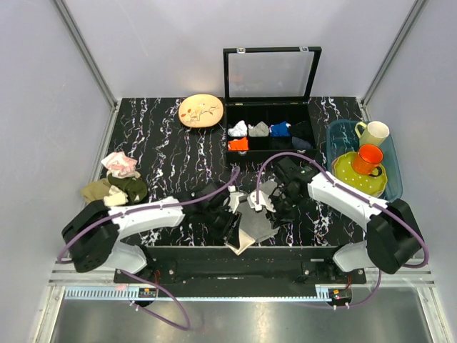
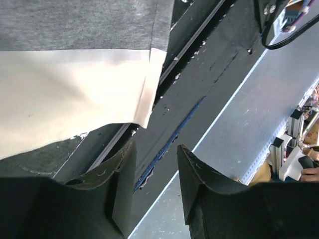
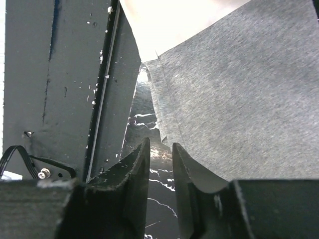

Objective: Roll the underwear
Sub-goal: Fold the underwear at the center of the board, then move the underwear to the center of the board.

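The underwear lies flat near the table's front edge, mid-grey with a pale cream band hanging toward the edge. My left gripper is at its left side. In the left wrist view the left gripper is open and empty, just below the cream band, over the table's front rail. My right gripper is at the cloth's right side. In the right wrist view the right gripper is narrowly open with nothing between the fingers, its tips close to the grey cloth's hem.
An open black compartment box with rolled cloths stands at the back. A tan plate lies to its left. A blue bin with cups is at the right. A pink-and-white cloth and olive-green and tan cloths lie at the left.
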Controlling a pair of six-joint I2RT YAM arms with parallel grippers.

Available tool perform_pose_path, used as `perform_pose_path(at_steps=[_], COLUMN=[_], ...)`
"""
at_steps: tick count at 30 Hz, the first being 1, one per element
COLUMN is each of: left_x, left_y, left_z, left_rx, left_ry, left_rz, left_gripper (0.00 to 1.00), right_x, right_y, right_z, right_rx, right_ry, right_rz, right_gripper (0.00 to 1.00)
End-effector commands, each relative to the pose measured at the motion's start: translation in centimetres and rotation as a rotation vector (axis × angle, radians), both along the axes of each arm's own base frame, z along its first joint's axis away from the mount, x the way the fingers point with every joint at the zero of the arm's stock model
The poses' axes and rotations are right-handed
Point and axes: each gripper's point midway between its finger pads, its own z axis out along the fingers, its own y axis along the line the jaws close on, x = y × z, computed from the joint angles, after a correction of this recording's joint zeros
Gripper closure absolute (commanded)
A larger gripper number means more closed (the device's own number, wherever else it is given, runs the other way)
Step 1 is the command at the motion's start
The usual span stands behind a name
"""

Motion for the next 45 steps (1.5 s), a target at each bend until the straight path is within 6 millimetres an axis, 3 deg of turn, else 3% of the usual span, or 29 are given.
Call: perform_pose_path(at_steps=[1, 4, 5, 10, 16, 20, 25, 30, 34, 36, 38, 41, 42, 44, 45], left_x=[1.9, 3.7, 4.2, 5.1, 6.4, 7.9, 11.7, 16.0, 18.5, 18.8, 19.3, 19.9, 20.0, 20.3, 20.4], left_y=[0.8, 1.9, 2.4, 1.5, 2.5, 4.4, 6.1, 7.6, 8.4, 8.6, 8.9, 9.7, 10.0, 11.0, 11.2], left_z=[2.8, 2.7, 2.0, -1.0, -4.7, -6.2, -6.6, -6.8, -5.4, -4.2, -1.6, 2.4, 3.7, 7.2, 8.3], left_rx=[-0.058, -0.067, -0.058, -0.042, 0.086, 0.181, 0.221, 0.267, 0.261, 0.258, 0.228, 0.179, 0.164, 0.121, 0.097], left_ry=[-0.118, -0.155, -0.140, -0.094, -0.090, -0.088, -0.095, -0.102, -0.137, -0.170, -0.252, -0.406, -0.459, -0.620, -0.679], left_rz=[0.065, 0.151, 0.185, 0.211, 0.286, 0.361, 0.418, 0.444, 0.447, 0.442, 0.439, 0.451, 0.455, 0.469, 0.473], left_gripper=[0.59, 0.59, 0.60, 0.68, 0.74, 0.74, 0.74, 0.74, 0.73, 0.73, 0.71, 0.67, 0.66, 0.64, 0.62], right_x=[1.2, 3.1, 4.5, 8.2, 11.1, 13.9, 18.3, 20.9, 20.4, 19.9, 18.7, 14.9, 13.3, 11.0, 9.7], right_y=[0.7, 1.4, 1.9, 4.1, 4.0, 3.1, 3.2, 3.7, 4.6, 4.8, 5.3, 5.7, 5.1, 5.1, 4.4], right_z=[3.4, 3.5, 3.2, -0.4, -4.3, -6.4, -6.7, -6.0, -4.4, -2.0, 0.8, 2.7, 2.0, 2.4, 1.1], right_rx=[0.077, 0.081, 0.080, 0.034, -0.072, -0.148, -0.201, -0.208, -0.156, -0.087, 0.007, 0.091, 0.091, 0.159, 0.162], right_ry=[-0.023, -0.046, -0.071, -0.019, -0.073, -0.177, -0.275, -0.319, -0.278, -0.263, -0.234, -0.197, -0.197, -0.196, -0.217], right_rz=[-0.022, -0.065, -0.106, -0.202, -0.256, -0.328, -0.487, -0.570, -0.556, -0.543, -0.504, -0.320, -0.231, -0.098, -0.002], right_gripper=[0.65, 0.65, 0.67, 0.83, 0.84, 0.83, 0.83, 0.78, 0.75, 0.73, 0.68, 0.59, 0.57, 0.46, 0.43])
